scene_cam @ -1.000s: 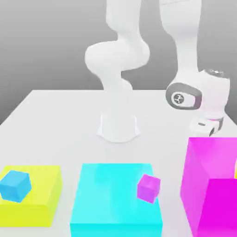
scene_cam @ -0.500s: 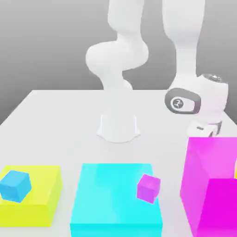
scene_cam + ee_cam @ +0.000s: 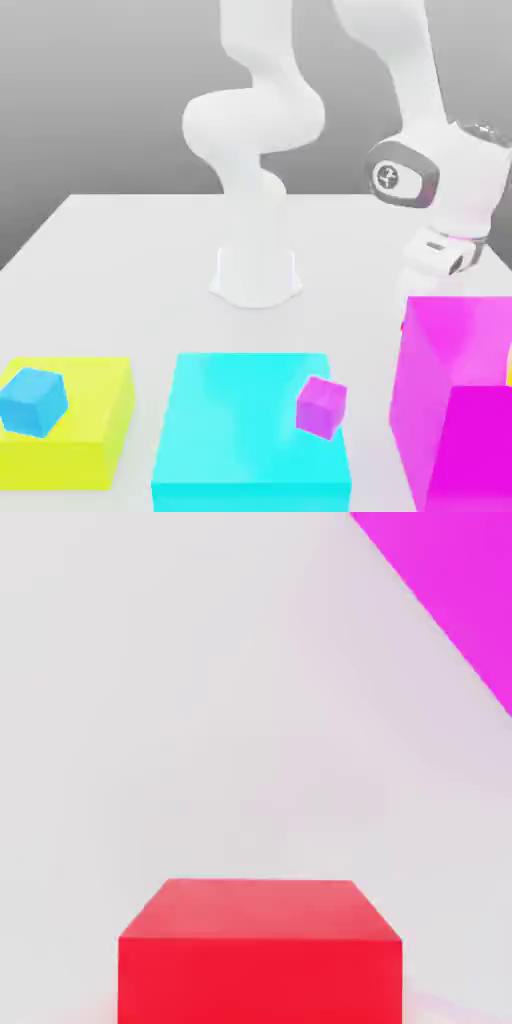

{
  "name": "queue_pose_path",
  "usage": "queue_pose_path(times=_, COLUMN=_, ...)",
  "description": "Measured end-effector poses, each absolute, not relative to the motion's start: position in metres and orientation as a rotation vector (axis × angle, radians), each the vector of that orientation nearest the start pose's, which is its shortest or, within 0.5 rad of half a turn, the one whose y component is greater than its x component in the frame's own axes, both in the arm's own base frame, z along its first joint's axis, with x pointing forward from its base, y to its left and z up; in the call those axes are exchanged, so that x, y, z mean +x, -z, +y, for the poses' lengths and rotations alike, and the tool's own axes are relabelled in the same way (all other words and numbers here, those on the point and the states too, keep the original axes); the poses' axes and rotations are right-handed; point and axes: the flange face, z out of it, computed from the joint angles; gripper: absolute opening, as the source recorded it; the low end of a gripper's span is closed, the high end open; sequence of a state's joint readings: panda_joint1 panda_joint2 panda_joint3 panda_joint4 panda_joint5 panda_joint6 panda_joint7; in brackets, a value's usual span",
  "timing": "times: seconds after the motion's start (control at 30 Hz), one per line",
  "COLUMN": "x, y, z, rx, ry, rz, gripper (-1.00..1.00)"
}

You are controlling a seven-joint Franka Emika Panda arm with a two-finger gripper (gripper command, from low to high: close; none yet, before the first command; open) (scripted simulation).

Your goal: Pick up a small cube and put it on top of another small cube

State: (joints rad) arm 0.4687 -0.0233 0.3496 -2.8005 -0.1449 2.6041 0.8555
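Counter point(image 3: 130, 260): a flat white counter carries everything; the white robot arm point(image 3: 255, 130) stands on its round base near the middle of the far half.

Magenta block point(image 3: 455, 400): a tall glossy magenta block at the counter's near corner on the exterior view's right, cut by the frame edge. It has not shifted since the earlier frames. Its corner also shows in the hand view point(image 3: 450, 582).

Cyan slab point(image 3: 250, 430): a low, wide cyan slab at the middle of the near edge, where it was before.

Yellow slab point(image 3: 75, 415): a low yellow-green slab at the near corner on the exterior view's left, unmoved.

Wrist and claw point(image 3: 445, 255): the white wrist housing with its dark ring hangs over the far side of the magenta block. Against a second ago it sits higher and a little further toward the exterior view's right, and the forearm above leans more. The claw was wide open a second ago and is now closed tight.

Red cube point(image 3: 260, 952): a small red cube, seen from the hand camera close below the claw with bare white counter behind it; the closed claw grips it.

Blue cube point(image 3: 33, 400): a small blue cube resting tilted on the yellow slab, unchanged.

Purple cube point(image 3: 322, 405): a small purple cube resting on the cyan slab near its edge on the exterior view's right, unchanged.
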Motion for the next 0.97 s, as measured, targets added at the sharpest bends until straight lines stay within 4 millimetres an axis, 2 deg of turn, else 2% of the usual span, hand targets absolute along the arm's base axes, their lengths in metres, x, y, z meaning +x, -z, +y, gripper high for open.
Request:
queue_pose_path(times=0.17, x=0.249, y=-0.211, z=0.248, rx=-3.48, ry=-0.155, rz=-0.187, gripper=-1.0)
queue_pose_path(times=0.2, x=0.259, y=-0.217, z=0.241, rx=-3.506, ry=-0.164, rz=-0.121, gripper=-1.0)
queue_pose_path(times=0.3, x=0.314, y=-0.248, z=0.204, rx=-3.502, ry=-0.19, rz=0.321, gripper=-1.0)
queue_pose_path(times=0.4, x=0.363, y=-0.285, z=0.153, rx=-3.395, ry=-0.223, rz=0.792, gripper=-1.0)
queue_pose_path(times=0.47, x=0.387, y=-0.298, z=0.127, rx=-3.255, ry=-0.208, rz=1.006, gripper=-1.0)
queue_pose_path(times=0.57, x=0.412, y=-0.309, z=0.096, rx=-3.037, ry=-0.142, rz=1.219, gripper=-1.0)
queue_pose_path(times=0.63, x=0.424, y=-0.313, z=0.081, rx=-2.915, ry=-0.083, rz=1.304, gripper=-1.0)
queue_pose_path(times=0.7, x=0.424, y=-0.309, z=0.077, rx=-2.868, ry=-0.026, rz=1.305, gripper=-1.0)
queue_pose_path(times=0.83, x=0.424, y=-0.262, z=0.078, rx=-2.864, ry=-0.001, rz=1.293, gripper=-1.0)
queue_pose_path(times=0.87, x=0.423, y=-0.252, z=0.078, rx=-2.864, ry=-0.001, rz=1.291, gripper=1.0)
queue_pose_path(times=0.97, x=0.423, y=-0.252, z=0.079, rx=-2.865, ry=-0.001, rz=1.288, gripper=1.0)
